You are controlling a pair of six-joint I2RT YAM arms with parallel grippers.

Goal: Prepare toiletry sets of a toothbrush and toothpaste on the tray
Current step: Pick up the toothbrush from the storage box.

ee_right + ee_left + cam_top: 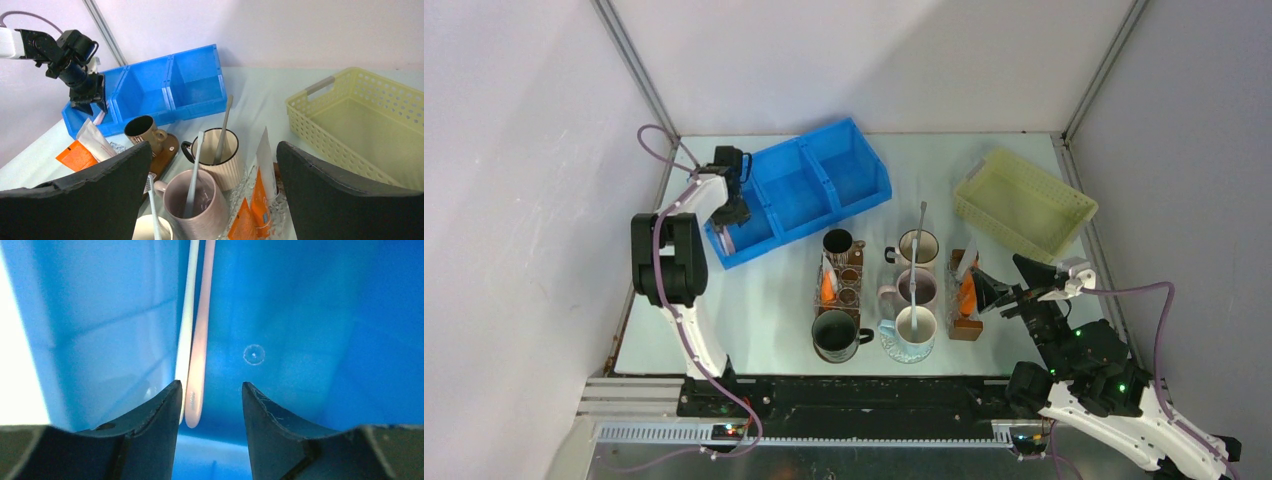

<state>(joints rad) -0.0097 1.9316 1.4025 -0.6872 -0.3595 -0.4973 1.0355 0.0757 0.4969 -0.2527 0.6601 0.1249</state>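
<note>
White-walled counter (764, 300). My left hand (211, 385), part-open, straddles a pink toothbrush (201, 340) in the blue tray (849, 175) — off-centre, so closing may nudge it away. My right hand (212, 145) gapes, empty.

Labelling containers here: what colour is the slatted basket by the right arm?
Pale yellow; the basket shows best in the right wrist view.

Left gripper (211, 388) hemmed by walls of blue plastic three-compartment bin (844, 210); centre blocked by ceramic mugs (834, 331) with upright grey toothbrushes (920, 226); passage left beside pale yellow perforated basket (1004, 232).
</note>
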